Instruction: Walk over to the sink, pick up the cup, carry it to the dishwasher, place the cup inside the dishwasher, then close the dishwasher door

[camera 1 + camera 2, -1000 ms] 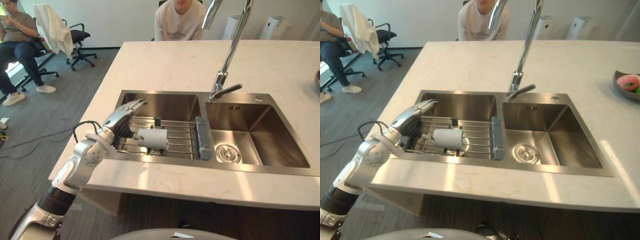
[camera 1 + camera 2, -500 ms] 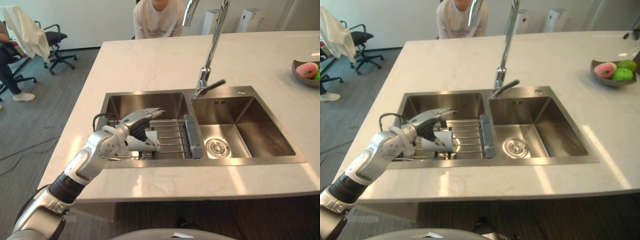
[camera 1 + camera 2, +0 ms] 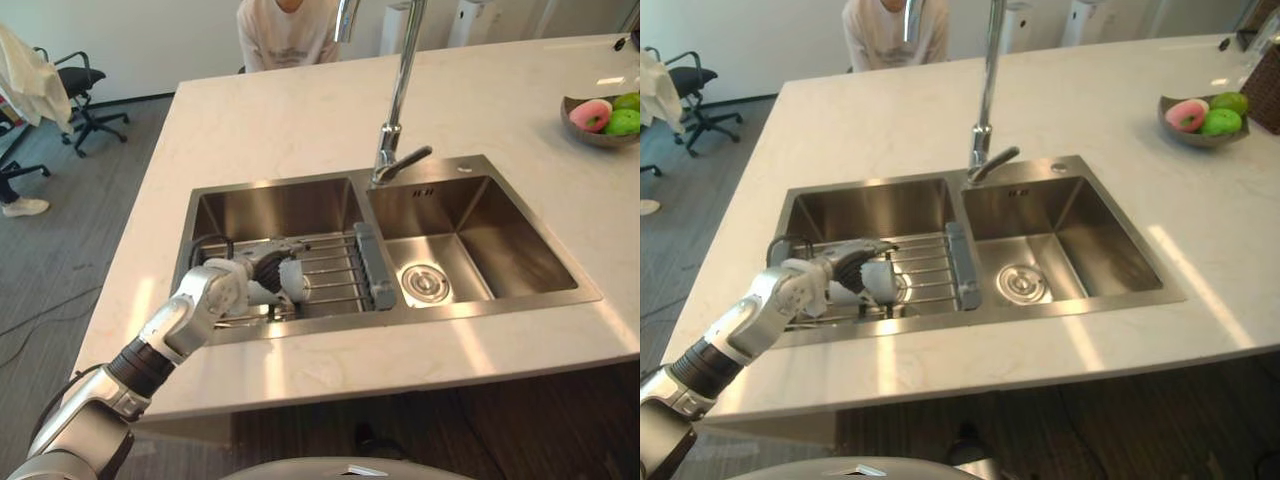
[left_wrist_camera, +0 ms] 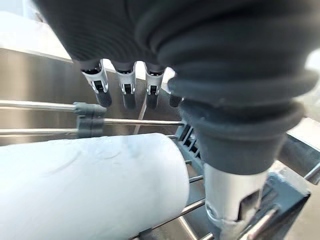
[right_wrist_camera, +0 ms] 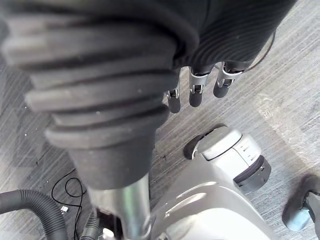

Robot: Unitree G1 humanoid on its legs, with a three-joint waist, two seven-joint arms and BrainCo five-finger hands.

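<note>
- The cup (image 3: 294, 279), white, is seen lying on its side on the wire rack (image 3: 335, 270) that spans the left basin (image 3: 270, 205) of the steel sink (image 3: 470, 235).
- The left hand (image 3: 265, 272) is reached down into that basin from the near edge and is set over the cup's left end.
- In the left wrist view the fingers (image 4: 125, 82) are held in a loose row above the cup (image 4: 85, 190), with rack bars visible between their dark tips and the cup's side. The thumb (image 4: 229, 200) is placed apart, at the cup's end. The fingers are released rather than clenched, and no grasp on the cup is made out.
- A grey end piece (image 3: 369, 265) of the rack is stood against the divider between the two basins.
- The tall faucet (image 3: 397, 90) is mounted behind the divider, on the pale stone worktop (image 3: 280, 120).
- A dark bowl (image 3: 585, 138) with pink and green fruit is placed on the worktop's far right, well apart from the sink.
- The right hand (image 5: 100, 90) is hung over the grey floor (image 5: 260, 100). Its fingers (image 5: 196, 92) are relaxed and nothing is held.
- A person (image 3: 285, 35) in a light top is seated at the worktop's far side, and an office chair (image 3: 75, 85) is stood at far left.
</note>
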